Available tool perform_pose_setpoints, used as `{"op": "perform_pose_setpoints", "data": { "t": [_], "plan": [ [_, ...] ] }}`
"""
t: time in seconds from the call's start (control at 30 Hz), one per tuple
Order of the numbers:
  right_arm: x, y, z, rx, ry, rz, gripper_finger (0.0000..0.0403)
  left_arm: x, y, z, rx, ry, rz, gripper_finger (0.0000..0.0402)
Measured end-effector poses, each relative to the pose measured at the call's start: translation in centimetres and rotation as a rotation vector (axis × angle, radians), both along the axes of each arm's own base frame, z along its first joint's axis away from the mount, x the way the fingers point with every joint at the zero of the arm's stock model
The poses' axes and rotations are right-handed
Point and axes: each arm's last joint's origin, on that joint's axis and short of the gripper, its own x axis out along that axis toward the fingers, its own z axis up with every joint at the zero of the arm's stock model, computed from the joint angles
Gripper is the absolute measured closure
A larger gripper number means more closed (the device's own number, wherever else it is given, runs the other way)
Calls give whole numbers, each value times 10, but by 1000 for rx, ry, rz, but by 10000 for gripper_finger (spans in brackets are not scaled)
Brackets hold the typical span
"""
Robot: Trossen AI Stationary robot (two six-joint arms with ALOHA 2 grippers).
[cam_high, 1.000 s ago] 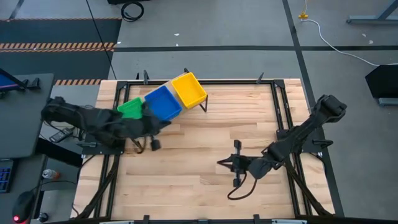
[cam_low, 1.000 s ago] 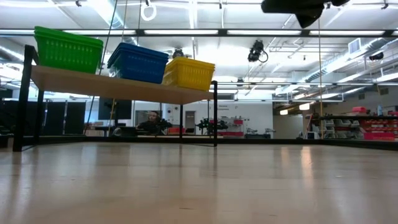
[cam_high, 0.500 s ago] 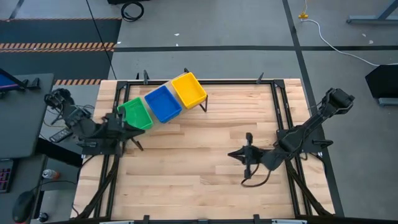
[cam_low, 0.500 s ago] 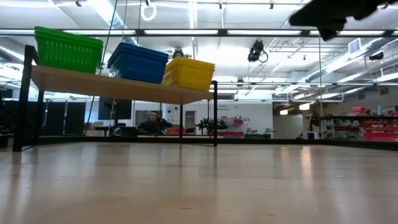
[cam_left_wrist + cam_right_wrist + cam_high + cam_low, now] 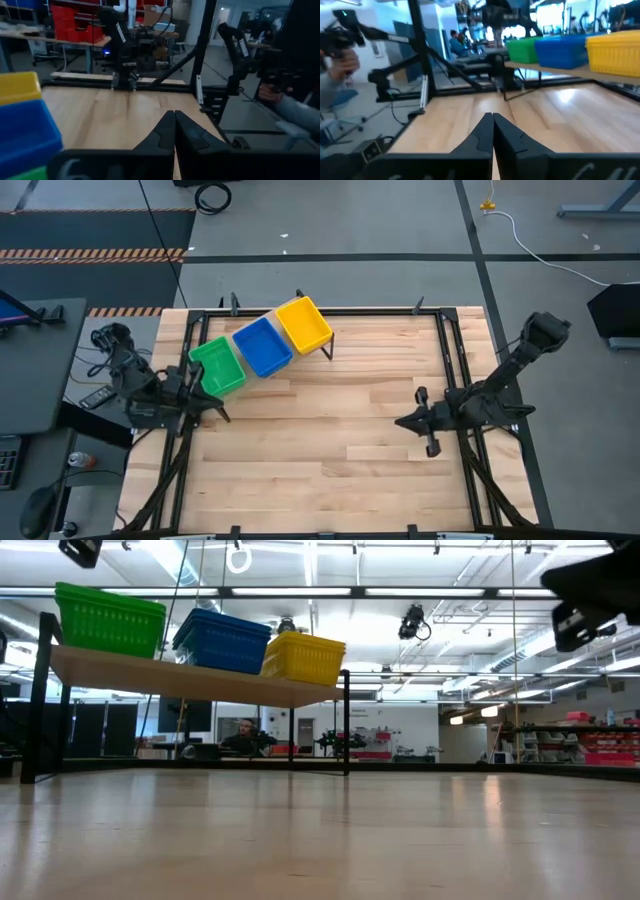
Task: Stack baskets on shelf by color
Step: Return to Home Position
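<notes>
Green baskets (image 5: 218,365), blue baskets (image 5: 262,346) and yellow baskets (image 5: 304,325) stand side by side, bottoms down, on the pale shelf (image 5: 190,680) at the table's far left. The low view shows the same row: green (image 5: 110,618), blue (image 5: 222,640), yellow (image 5: 303,657). My left gripper (image 5: 218,414) is shut and holds nothing. It hovers at the table's left edge, just nearer than the green baskets. My right gripper (image 5: 398,421) is also shut and holds nothing. It hovers right of the table's middle and points toward the left.
Black frame rails (image 5: 455,370) run along the table's edges. The wooden tabletop (image 5: 320,440) lies bare between the two arms. A person's hand (image 5: 272,92) works a control arm beyond the table. Another person (image 5: 243,735) sits far behind the shelf.
My left gripper has drawn back from the shelf toward the table's left edge and sunk, uncovering the green baskets. My right gripper has pulled back toward the right edge and swung round. Both stayed shut. The baskets have not moved.
</notes>
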Motion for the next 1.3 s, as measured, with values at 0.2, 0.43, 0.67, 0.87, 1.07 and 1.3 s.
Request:
{"op": "perform_pose_setpoints", "data": {
  "t": [0.2,0.43,0.67,0.87,1.07,1.3],
  "plan": [
    [-3,6,6,-47,-54,103,394,2,-9,-21,-34,41,-73,397],
    [-6,11,5,-83,-81,255,392,-1,-26,-40,-55,63,-305,397],
    [-6,12,5,-87,-85,300,390,-8,-35,-46,-81,58,-409,397],
    [-6,12,5,-86,-85,300,391,-15,-41,-41,-76,11,-501,397],
    [-6,12,5,-88,-86,300,391,-20,-51,-64,-51,29,-601,397],
    [-6,10,11,-126,-146,256,391,-21,-54,-96,-32,1,-575,397]
  ]
}}
